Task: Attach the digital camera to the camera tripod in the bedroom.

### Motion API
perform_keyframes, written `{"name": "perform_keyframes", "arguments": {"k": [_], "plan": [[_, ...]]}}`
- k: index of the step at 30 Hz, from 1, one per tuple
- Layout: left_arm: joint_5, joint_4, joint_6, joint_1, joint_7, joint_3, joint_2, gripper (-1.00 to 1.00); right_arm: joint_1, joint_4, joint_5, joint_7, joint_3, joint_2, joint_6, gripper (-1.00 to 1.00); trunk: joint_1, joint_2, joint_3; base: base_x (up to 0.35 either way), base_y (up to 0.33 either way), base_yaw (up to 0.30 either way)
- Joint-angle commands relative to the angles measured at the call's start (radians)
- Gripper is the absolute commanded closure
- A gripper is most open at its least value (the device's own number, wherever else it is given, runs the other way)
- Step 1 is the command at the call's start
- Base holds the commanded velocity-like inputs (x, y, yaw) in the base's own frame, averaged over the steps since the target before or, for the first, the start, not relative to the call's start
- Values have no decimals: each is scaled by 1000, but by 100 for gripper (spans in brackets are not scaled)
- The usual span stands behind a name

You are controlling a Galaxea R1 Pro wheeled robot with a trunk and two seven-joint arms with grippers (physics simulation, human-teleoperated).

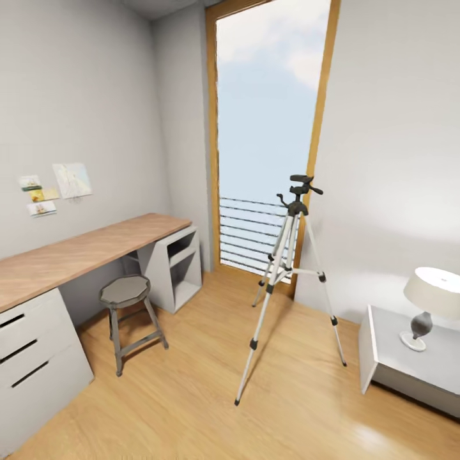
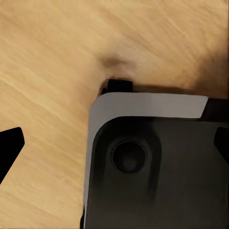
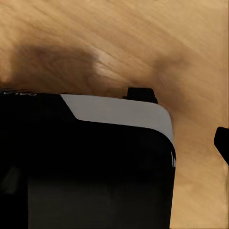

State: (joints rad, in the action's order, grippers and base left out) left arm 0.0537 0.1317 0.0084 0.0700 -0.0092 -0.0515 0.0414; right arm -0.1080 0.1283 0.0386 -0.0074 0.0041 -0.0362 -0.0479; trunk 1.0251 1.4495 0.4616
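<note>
I am facing the camera tripod (image 1: 291, 281) at my one o'clock. I cannot tell whether my grippers are open or holding anything. Rolling in carelessly, I am risking clipping a thin leg and toppling it.

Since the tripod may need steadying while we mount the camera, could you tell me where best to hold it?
Grip the camera tripod on its upper silver legs just below the black pan head, coming from the open floor side facing the robot. The legs converge there into a narrow bundle a pincer could probably span; lower down they splay wide.

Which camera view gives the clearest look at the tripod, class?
The head view: the tripod stands whole on the wood floor before the window. Both wrist views look down at floor and the robot's own base, giving nothing of it.
</note>
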Motion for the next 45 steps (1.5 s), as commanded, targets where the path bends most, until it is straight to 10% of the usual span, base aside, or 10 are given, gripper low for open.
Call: {"name": "perform_keyframes", "arguments": {"k": [1,12,21,22,24,34,45], "plan": [[6,0,1,1,-1,-5,0,-100,0,2,4,-1,0,0,-6,-100,0,1,1,0,0,283],[27,94,51,18,-2,-30,2,-100,-89,97,7,-1,-1,-2,-208,-100,0,1,1,0,0,286],[95,465,270,0,-7,-310,1,-100,-115,242,66,1,88,-50,-267,-100,0,1,1,0,0,289],[138,694,379,-49,-6,-380,-16,-100,-122,331,86,0,120,-66,-332,-100,0,1,1,0,0,289],[168,873,455,-88,1,-403,-48,-100,-123,427,92,0,132,-73,-420,-100,0,1,1,0,0,289],[194,1110,527,-120,127,-404,-117,-100,-123,587,95,1,240,-79,-512,-100,0,1,1,0,0,289],[202,1215,597,-90,193,-384,-133,-100,-121,698,92,-2,362,-104,-609,-100,0,1,1,0,0,289]]}}
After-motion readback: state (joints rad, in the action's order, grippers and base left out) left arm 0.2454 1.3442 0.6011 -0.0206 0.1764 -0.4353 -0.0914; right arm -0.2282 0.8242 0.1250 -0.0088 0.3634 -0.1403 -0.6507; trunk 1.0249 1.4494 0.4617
